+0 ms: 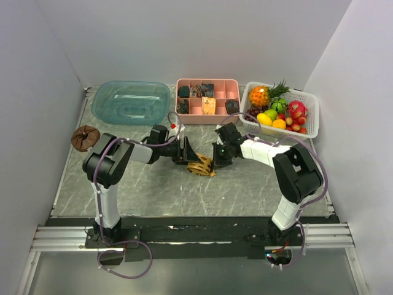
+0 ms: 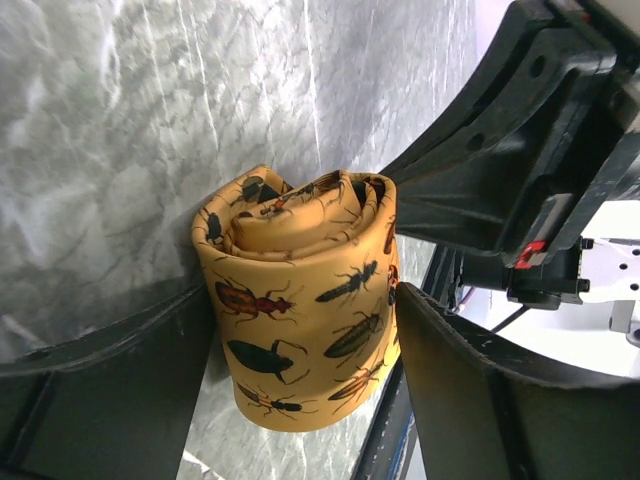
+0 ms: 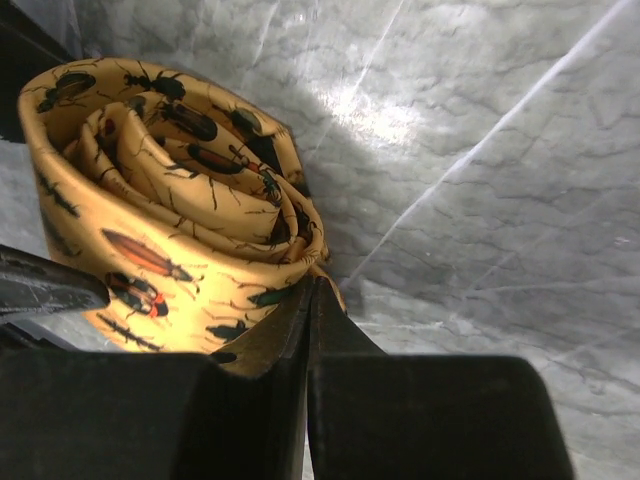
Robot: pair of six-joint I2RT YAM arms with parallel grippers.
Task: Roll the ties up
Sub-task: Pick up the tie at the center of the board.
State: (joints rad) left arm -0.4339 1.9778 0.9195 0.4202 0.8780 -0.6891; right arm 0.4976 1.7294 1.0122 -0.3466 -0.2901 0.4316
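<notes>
The tie (image 1: 201, 166) is golden-yellow cloth printed with beetles, wound into a loose roll on the grey marble table between both arms. In the left wrist view the roll (image 2: 300, 320) stands between my left gripper's two fingers, which are at its two sides. My left gripper (image 1: 187, 153) (image 2: 300, 300) is closing on it. In the right wrist view the roll (image 3: 150, 200) lies just left of my right gripper (image 1: 215, 157) (image 3: 312, 285). Its jaws are together, with a bit of the tie's outer edge pinched at their tip.
A teal plastic tub (image 1: 131, 101) stands at the back left. A pink compartment box (image 1: 207, 114) with small dark bundles is at the back middle. A white basket (image 1: 312, 126) of fruit is at the back right. A brown round bundle (image 1: 85, 137) lies at the left edge.
</notes>
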